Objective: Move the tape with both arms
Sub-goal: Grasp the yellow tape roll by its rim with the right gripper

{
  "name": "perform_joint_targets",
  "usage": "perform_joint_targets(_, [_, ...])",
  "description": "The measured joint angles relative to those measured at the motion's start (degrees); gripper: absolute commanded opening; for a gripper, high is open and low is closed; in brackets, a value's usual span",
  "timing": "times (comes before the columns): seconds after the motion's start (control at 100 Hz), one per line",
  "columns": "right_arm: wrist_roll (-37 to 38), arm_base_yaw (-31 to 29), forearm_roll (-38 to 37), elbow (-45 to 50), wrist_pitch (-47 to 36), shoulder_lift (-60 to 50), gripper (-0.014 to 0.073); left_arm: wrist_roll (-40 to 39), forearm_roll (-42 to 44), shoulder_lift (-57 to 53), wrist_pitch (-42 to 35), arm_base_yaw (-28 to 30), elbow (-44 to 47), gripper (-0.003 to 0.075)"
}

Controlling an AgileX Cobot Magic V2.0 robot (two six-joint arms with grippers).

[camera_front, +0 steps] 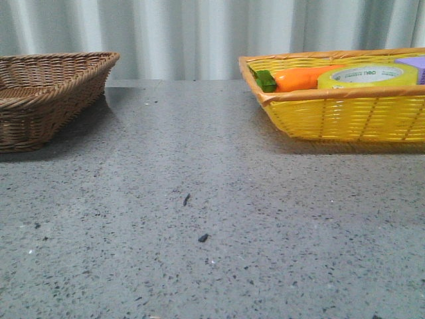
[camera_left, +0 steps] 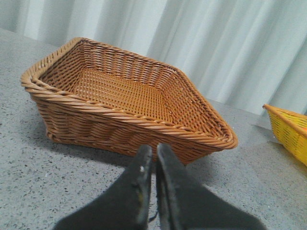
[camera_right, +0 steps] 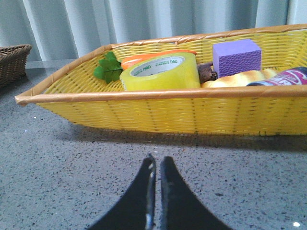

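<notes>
The tape lies flat in the yellow basket at two o'clock on the bench, touching the carrot. Both hands, left hand and right hand, are closed and empty above the bench.

Setting: staged robot test bench, lab-type. Evidence: grey speckled stone-look surface, bare apart from props; pale pleated curtain closing off the whole background directly behind the surface; brown wicker basket at the surface's left end; yellow woven basket at its right end, holding mixed props, among them a toy carrot and a purple block.
</notes>
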Motion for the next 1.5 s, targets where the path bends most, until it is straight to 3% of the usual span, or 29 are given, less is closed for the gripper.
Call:
perform_joint_targets(0.69, [0.0, 0.0, 0.94, 0.0, 0.0, 0.0, -0.0062, -0.05, -1.58, 0.0, -0.13, 0.0, 0.0, -0.002])
perform_joint_targets(0.76, [0.0, 0.0, 6.36, 0.0, -2.18, 0.0, -0.0062, -0.2, -6.5, 0.0, -1.57, 0.0, 0.0, -0.002])
perform_joint_targets(0.82, [0.0, 0.0, 15.87, 0.0, -5.72, 0.0, -0.0062, -0.28, -9.81, 0.0, -2.76, 0.0, -0.29, -0.002])
perform_joint_targets(0.94, [0.12, 0.0, 29.38, -1.32, -8.73, 0.0, -0.0062, -0.34, -9.47, 0.0, -0.75, 0.0, -3.14, -0.0015])
perform_joint_targets(1.04, [0.01, 0.0, 31.13, -6.1, -5.67, 0.0, -0.0062, -0.23, -5.6, 0.96, 3.95, 0.0, -8.82, 0.0064])
perform_joint_targets(1.17, [-0.21, 0.0, 27.49, -15.04, 2.17, 5.47, -0.0054, 2.07, -3.1, 7.91, 11.39, -1.09, -16.98, 0.0321])
perform_joint_targets(1.26, [-0.21, 0.0, 22.65, -22.78, 9.25, 12.9, 0.0029, 3.8, -2.57, 14.54, 14.41, -2.01, -20.93, 0.0402])
perform_joint_targets(1.43, [-3.21, 0.0, 17.95, -40.74, 24.34, 32.27, 0.034, 5.29, -2.33, 25.01, 14.21, -4.02, -25.53, 0.0396])
perform_joint_targets(1.5, [-4.11, 0.0, 17.56, -48.19, 29.75, 40.16, 0.0407, 5.55, -2.22, 27.57, 13.99, -4.86, -26.8, 0.0396])
